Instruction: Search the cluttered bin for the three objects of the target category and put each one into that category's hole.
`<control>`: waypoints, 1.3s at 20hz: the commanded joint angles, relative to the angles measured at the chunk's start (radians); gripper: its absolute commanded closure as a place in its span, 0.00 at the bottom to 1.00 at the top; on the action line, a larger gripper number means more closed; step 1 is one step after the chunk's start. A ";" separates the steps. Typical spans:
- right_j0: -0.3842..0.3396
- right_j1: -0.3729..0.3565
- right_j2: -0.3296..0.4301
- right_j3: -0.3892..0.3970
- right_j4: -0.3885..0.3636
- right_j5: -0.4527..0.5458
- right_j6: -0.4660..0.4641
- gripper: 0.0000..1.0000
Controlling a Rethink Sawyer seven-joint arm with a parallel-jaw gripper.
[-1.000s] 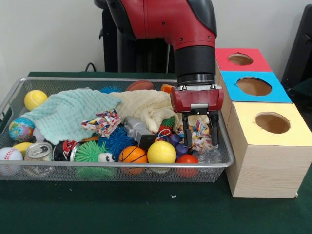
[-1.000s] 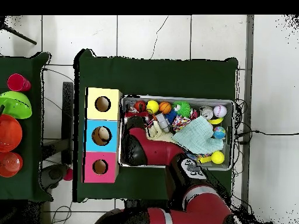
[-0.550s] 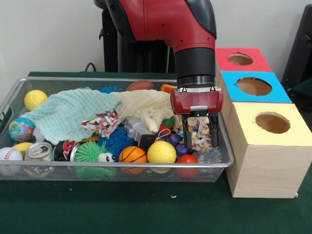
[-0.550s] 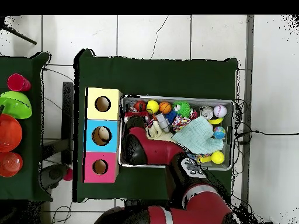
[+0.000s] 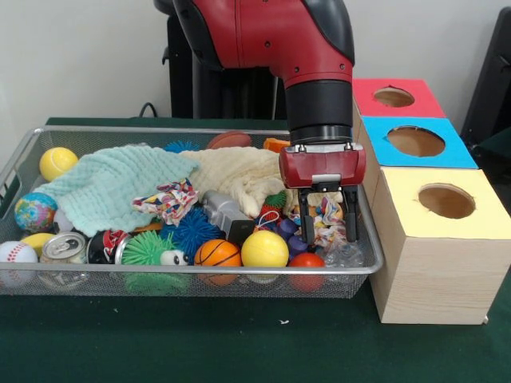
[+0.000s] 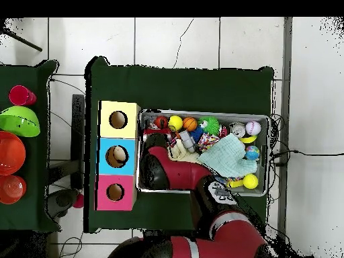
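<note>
Landmark: the wire bin (image 5: 367,267) on the green tabletop (image 5: 239,343); every place below is given against it
Tool: your tool (image 5: 328,238) hangs inside the bin at the end nearest the boxes; its two black fingers (image 5: 306,226) stand spread apart, one on each side of a knotted rope toy (image 5: 327,217); they are not closed on it, and you cannot tell from the front view whether they touch it
Arm: the red and black arm (image 5: 279,32) comes down over that same end of the bin; in the overhead view it hides the tool, so you only have the front view for the grip
Target category: nothing in view tells you which category counts; you cannot tell which things are the three wanted
Bin contents, front rim: a baseball (image 5: 16,253), a drink can (image 5: 64,247), a green spiky ball (image 5: 146,249), a small basketball (image 5: 216,254), a yellow ball (image 5: 264,249) and a red ball (image 5: 306,261) lie along it
Bin contents, middle: a mint-green cloth (image 5: 108,191) and a cream cloth (image 5: 239,175) lie over the heap; a patterned rag (image 5: 168,199) lies on the mint one's edge
Bin contents, far end from the boxes: a yellow ball (image 5: 57,162) and a globe ball (image 5: 35,211)
Holes: three boxes stand in a row just beside the bin's end, yellow box (image 5: 443,239) nearest the front rim, then blue box (image 5: 415,142), then red box (image 5: 395,97); each has one round hole on top
</note>
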 commanded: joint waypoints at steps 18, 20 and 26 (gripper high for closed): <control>-0.054 0.036 0.124 -0.085 -0.092 -0.062 0.216 0.00; -0.040 0.039 0.105 -0.097 -0.092 -0.083 0.201 0.00; -0.031 0.061 0.084 -0.121 -0.095 -0.122 0.189 0.00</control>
